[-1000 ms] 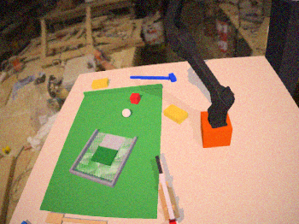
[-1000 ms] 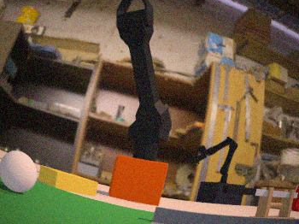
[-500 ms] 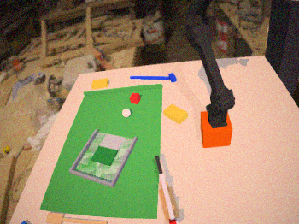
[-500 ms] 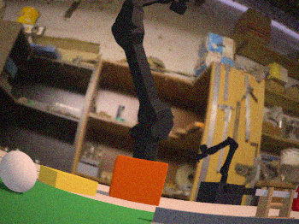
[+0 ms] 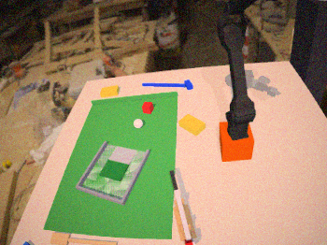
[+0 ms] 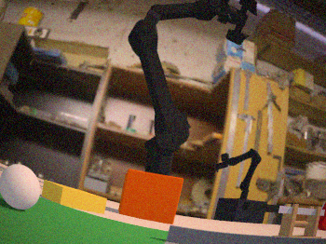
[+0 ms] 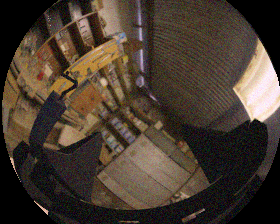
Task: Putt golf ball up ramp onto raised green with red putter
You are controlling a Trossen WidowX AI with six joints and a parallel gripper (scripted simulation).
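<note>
The red putter [image 5: 182,213] lies on the table right of the green mat [image 5: 93,208] [image 6: 56,225], with its dark grip toward the ramp and its red head [image 5: 188,240] at the near edge. The white golf ball [image 5: 138,122] [image 6: 19,186] rests on the mat beyond the grey ramp with the raised green [image 5: 113,170]. My gripper [image 6: 237,20] is open and empty, raised high above the table and far from the putter. The wrist view shows shelves, a ribbed grey surface and my gripper fingers.
The arm stands on an orange base block [image 5: 236,144] [image 6: 151,195]. A red cube [image 5: 148,107] sits on the mat beyond the ball. A blue putter [image 5: 168,84] lies at the far edge. Yellow blocks [image 5: 191,123] [image 5: 109,91] [image 6: 74,197] lie beside the mat.
</note>
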